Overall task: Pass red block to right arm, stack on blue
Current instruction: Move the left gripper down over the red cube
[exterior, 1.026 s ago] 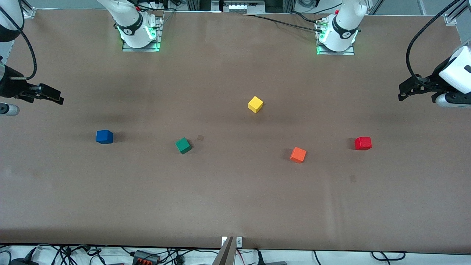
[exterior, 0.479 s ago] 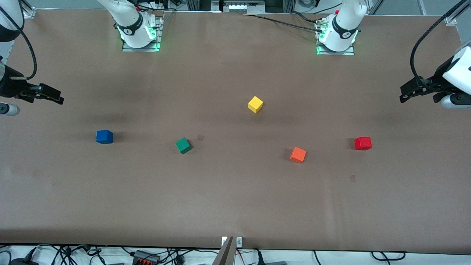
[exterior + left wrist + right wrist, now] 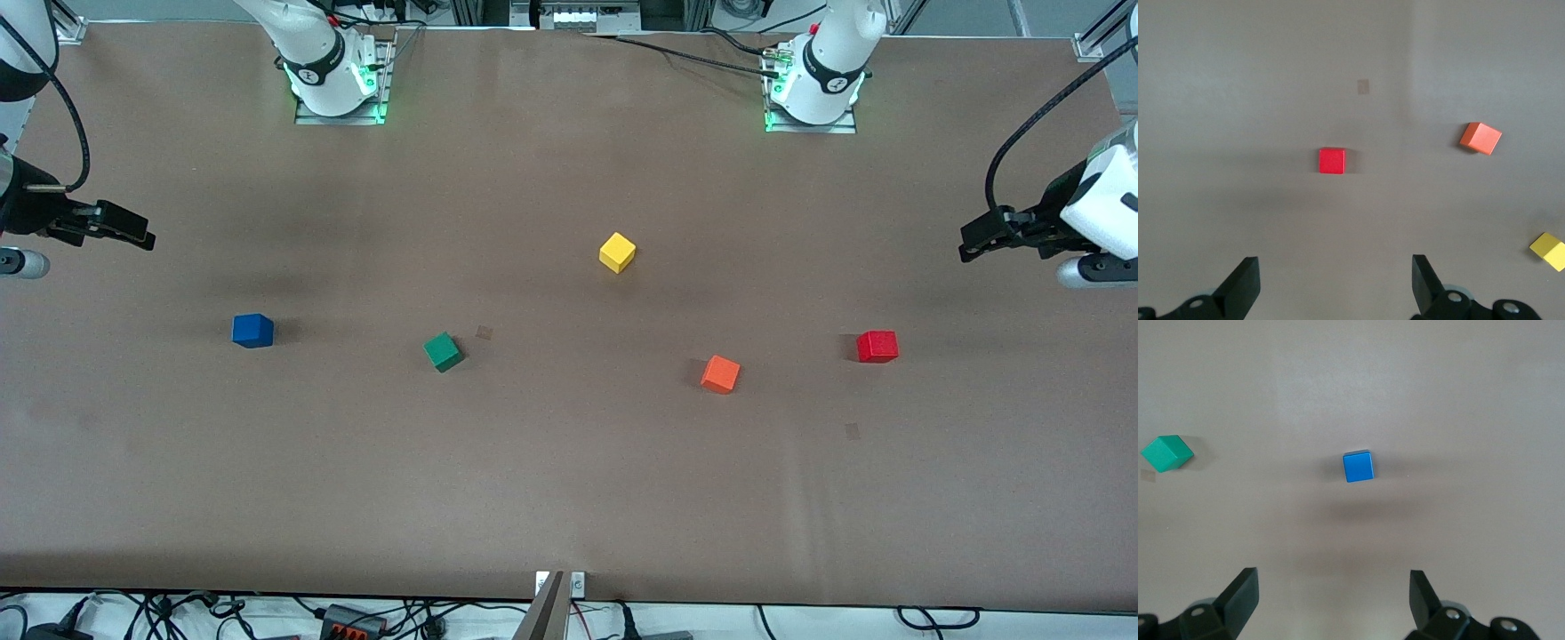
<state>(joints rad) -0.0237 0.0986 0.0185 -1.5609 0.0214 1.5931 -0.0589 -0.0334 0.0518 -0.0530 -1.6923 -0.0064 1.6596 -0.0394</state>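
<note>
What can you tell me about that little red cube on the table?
The red block is a small bright red cube with flat, matte faces and crisp edges; its material cannot be told. It sits flat on the brown table, toward the left arm's end, beside the orange cube. Nothing touches it but the table. The left hand hangs open above the table near it, holding nothing.

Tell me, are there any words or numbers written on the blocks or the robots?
No words or numbers can be read.
Blocks, red, blue, green, orange, yellow: plain faces.
Robot bases: a small round mark on each black band, too small to read.
</note>
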